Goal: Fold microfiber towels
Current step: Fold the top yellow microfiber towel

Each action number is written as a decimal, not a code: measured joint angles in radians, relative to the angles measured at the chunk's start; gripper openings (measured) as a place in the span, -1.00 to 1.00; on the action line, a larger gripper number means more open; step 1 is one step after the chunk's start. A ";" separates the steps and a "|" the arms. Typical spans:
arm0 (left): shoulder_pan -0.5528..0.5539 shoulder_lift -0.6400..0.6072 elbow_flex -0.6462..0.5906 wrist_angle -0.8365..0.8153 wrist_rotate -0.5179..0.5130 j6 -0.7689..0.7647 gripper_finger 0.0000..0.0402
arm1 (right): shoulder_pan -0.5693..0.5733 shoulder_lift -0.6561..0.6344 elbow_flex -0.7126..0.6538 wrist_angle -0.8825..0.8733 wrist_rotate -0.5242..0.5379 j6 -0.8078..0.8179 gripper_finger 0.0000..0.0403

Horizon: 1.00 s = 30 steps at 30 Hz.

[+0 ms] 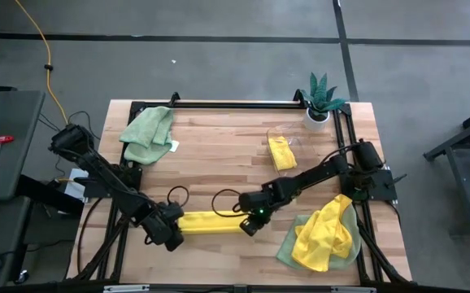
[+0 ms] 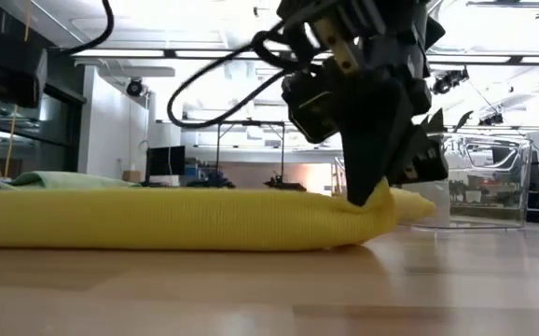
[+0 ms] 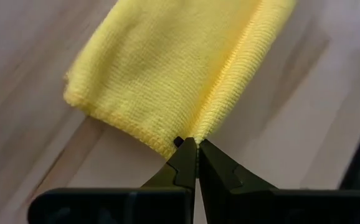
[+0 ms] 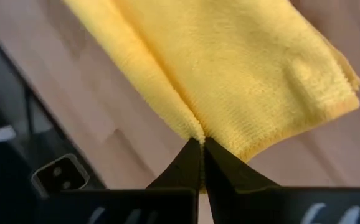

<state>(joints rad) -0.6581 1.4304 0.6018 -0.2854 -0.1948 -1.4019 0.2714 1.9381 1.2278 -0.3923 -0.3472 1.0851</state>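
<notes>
Yellow microfiber towel (image 1: 211, 222): folded into a long narrow strip, flat near the table's front edge | left gripper (image 1: 172, 233): jaws pinched on its left end | right gripper (image 1: 250, 225): jaws pinched on its right end

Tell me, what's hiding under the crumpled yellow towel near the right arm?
A pale green towel lies under the crumpled yellow towel; only its edge peeks out. The rest is covered, so anything else beneath cannot be seen.
</notes>
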 joint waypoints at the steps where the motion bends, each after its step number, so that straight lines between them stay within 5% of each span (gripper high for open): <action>1: 0.000 0.011 0.000 0.001 -0.003 -0.014 -1.00 | 0.001 0.000 0.000 -0.003 0.016 0.015 -1.00; 12: 0.003 0.094 0.001 0.097 -0.023 -0.149 -1.00 | -0.019 0.000 0.001 -0.032 0.079 0.128 -1.00; 19: -0.019 0.044 -0.001 0.131 0.003 0.039 -1.00 | 0.012 0.000 0.000 0.025 0.033 -0.166 -1.00; 30: -0.077 0.011 0.001 -0.175 -0.139 0.427 -1.00 | 0.064 0.000 0.003 0.027 0.217 -0.584 -1.00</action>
<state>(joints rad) -0.7349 1.4414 0.6024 -0.4600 -0.3342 -0.9746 0.3355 1.9377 1.2311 -0.3651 -0.1299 0.5009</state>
